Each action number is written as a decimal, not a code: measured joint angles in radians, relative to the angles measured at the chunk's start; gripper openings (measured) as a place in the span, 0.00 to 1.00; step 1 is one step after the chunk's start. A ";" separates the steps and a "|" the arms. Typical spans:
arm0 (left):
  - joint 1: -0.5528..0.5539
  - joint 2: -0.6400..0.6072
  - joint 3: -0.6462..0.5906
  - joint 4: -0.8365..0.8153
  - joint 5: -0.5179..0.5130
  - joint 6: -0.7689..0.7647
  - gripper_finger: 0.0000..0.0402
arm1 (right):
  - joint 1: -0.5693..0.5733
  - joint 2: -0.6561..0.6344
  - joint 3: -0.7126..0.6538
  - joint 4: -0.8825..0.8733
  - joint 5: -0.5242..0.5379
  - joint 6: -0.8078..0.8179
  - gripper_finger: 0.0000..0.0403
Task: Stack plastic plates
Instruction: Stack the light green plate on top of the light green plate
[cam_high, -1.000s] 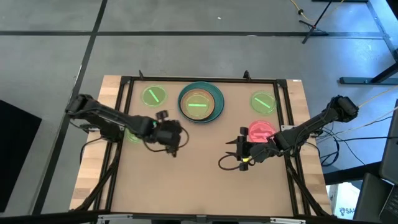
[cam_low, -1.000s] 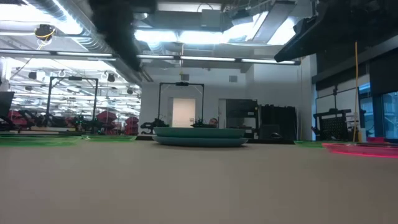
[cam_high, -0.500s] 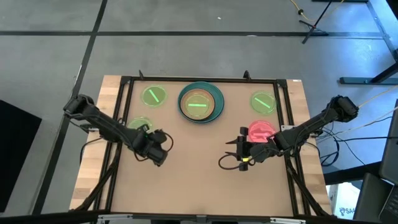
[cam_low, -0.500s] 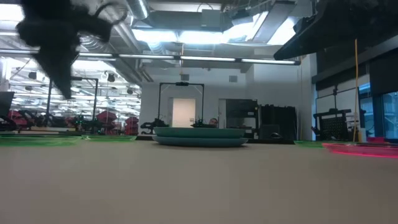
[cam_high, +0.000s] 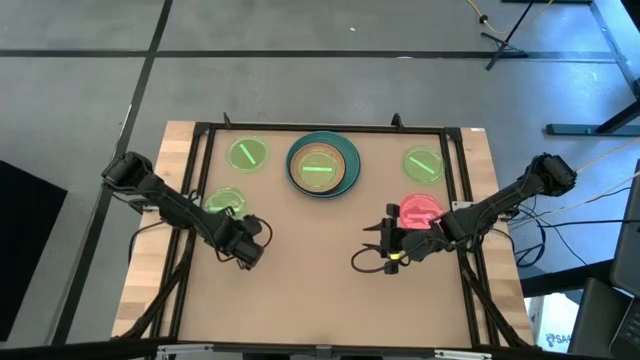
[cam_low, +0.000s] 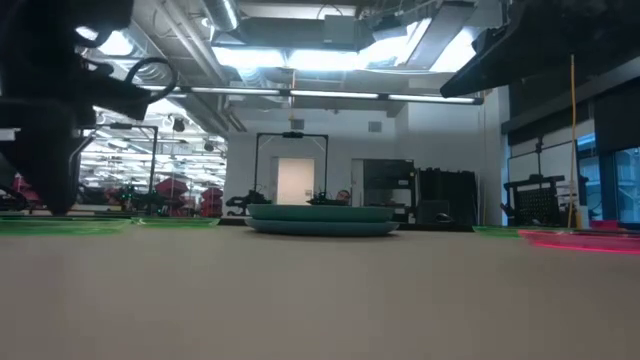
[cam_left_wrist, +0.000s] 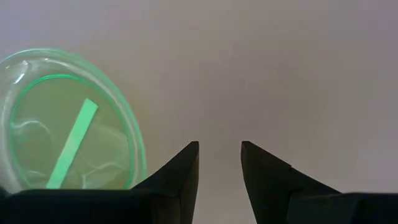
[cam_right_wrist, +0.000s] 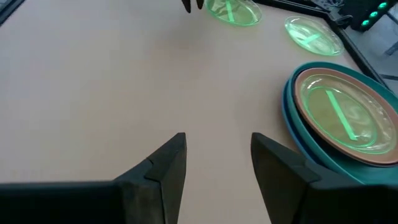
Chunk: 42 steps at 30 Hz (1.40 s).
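A tan table (cam_high: 320, 290) seen from above, with 2 dark robot arms reaching in from either side. At the far middle of the table sits a stack of plates (cam_high: 323, 165): a blue and a teal plate at the bottom, a salmon-pink plate on them, and a small translucent green plate on top. In the right wrist view the same stack (cam_right_wrist: 339, 115) shows these layers clearly.

4 small plates lie singly on the table. 1 green plate (cam_high: 248, 154) lies just left of the stack, another green plate (cam_high: 423, 164) lies to its right, and a red-pink plate (cam_high: 419, 211) lies nearer, on the right side. A third loose green plate (cam_high: 224, 201) lies on the left side.

The left gripper (cam_high: 250, 251) is just beside that third green plate, on its near side and low over bare table. In the left wrist view its 2 fingers stand slightly apart with nothing between them, and the green plate (cam_left_wrist: 65, 149) lies beside them, not touching.

The right gripper (cam_high: 385, 243) is just beside the red-pink plate, pointing toward the table's middle. In the right wrist view its fingers (cam_right_wrist: 168, 165) are spread apart and hold nothing, with bare table between them.
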 joint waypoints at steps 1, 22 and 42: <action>0.001 0.000 -0.007 0.000 0.000 0.005 0.28 | 0.000 0.000 0.000 0.000 0.004 0.000 0.42; 0.023 0.000 0.039 -0.096 0.018 -0.013 0.33 | 0.000 0.000 0.000 -0.004 0.003 0.000 0.42; 0.023 0.000 -0.071 0.003 0.010 -0.001 0.38 | 0.000 0.000 0.000 -0.003 0.003 -0.001 0.42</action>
